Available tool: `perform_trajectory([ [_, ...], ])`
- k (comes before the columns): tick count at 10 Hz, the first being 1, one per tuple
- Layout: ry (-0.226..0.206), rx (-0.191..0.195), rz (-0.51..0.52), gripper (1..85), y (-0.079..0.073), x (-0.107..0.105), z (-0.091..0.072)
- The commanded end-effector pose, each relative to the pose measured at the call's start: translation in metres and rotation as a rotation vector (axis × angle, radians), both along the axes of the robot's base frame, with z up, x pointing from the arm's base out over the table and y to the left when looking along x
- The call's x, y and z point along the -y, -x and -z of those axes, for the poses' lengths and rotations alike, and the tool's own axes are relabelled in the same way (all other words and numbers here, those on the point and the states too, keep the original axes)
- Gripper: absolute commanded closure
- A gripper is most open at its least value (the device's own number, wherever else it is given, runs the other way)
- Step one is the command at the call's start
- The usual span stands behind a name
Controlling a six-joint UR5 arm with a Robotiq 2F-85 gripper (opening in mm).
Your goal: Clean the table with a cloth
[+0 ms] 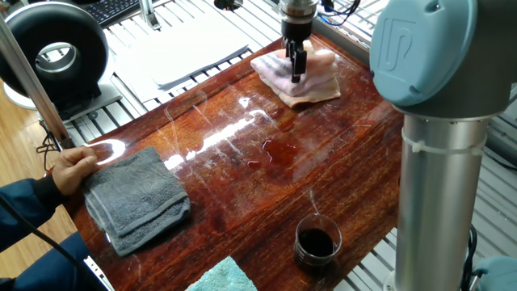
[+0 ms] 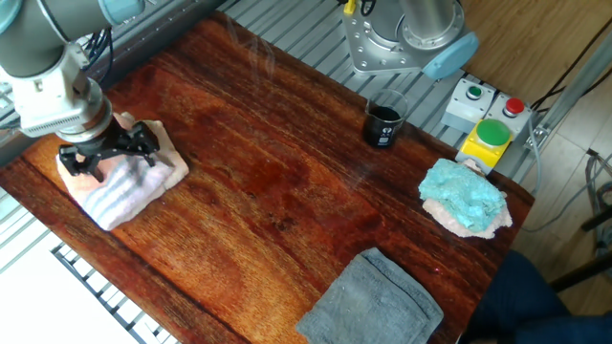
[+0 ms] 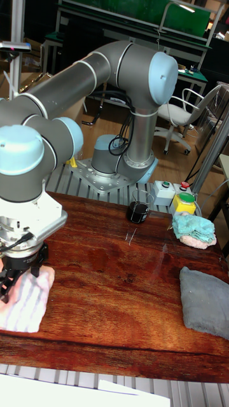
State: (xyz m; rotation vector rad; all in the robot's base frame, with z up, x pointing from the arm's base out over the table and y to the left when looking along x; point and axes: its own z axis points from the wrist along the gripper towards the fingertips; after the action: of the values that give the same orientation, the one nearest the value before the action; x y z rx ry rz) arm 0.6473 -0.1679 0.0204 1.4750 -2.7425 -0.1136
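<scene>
The pale pink striped cloth (image 1: 317,82) (image 2: 122,191) (image 3: 25,306) lies crumpled at a far corner of the glossy reddish-brown table (image 1: 347,170) (image 2: 277,115) (image 3: 114,311). My gripper (image 1: 296,71) (image 2: 107,161) (image 3: 19,275) points straight down onto the cloth's middle. Its black fingers (image 2: 143,151) are spread, one on each side of a raised fold, so it looks open. A small dark puddle (image 1: 279,152) shines on the wood near the table's middle, apart from the cloth.
A glass of dark liquid (image 1: 315,241) (image 2: 384,124) stands near one edge. A folded grey towel (image 1: 137,198) (image 2: 373,296) has a person's hand (image 1: 73,166) beside it. A teal cloth (image 2: 464,196) lies by the button box (image 2: 488,129). A white board (image 1: 194,48) lies beyond the table.
</scene>
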Motion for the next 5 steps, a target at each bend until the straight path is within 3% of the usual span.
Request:
perform_trajectory([
  [1,-0.001,0.029,0.020,0.7,-0.011,-0.002,0.008],
  [5,-0.008,0.118,0.046,0.7,-0.035,-0.008,0.015],
])
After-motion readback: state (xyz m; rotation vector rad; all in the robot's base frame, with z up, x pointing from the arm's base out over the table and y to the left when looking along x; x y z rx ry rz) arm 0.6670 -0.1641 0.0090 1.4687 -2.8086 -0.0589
